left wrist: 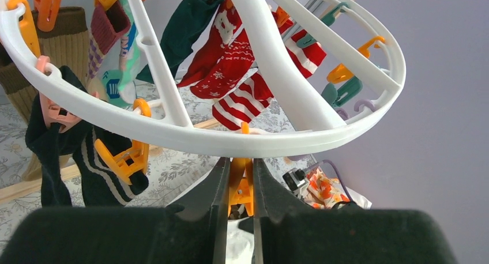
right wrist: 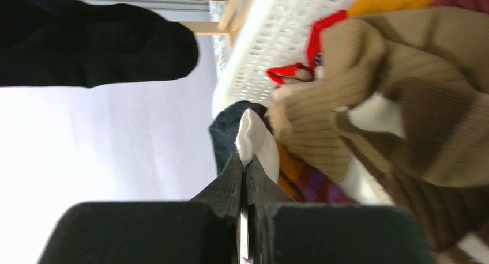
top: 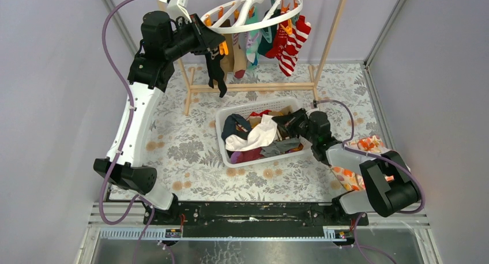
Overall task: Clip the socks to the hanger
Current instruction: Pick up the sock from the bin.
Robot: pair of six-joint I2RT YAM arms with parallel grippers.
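Observation:
The hanger point(top: 245, 26), a white ring, hangs from the wooden rack with several socks clipped on, among them a red-and-white striped sock point(top: 290, 48) and a black sock point(top: 217, 74). My left gripper point(top: 221, 46) is raised to the ring's near rim point(left wrist: 230, 142), shut on a dangling orange clip point(left wrist: 240, 189). More socks lie heaped in the white basket point(top: 220, 136). My right gripper point(top: 281, 121) reaches into it and is shut on the edge of a white sock point(right wrist: 254, 138). A brown-and-cream striped sock point(right wrist: 403, 85) lies beside it.
The light wooden rack frame point(top: 254, 86) stands behind the basket, its uprights either side of the hanger. Orange floral fabric point(top: 369, 143) lies by the right arm. Grey walls close in left, right and behind. A floral cloth point(top: 184, 143) covers the table.

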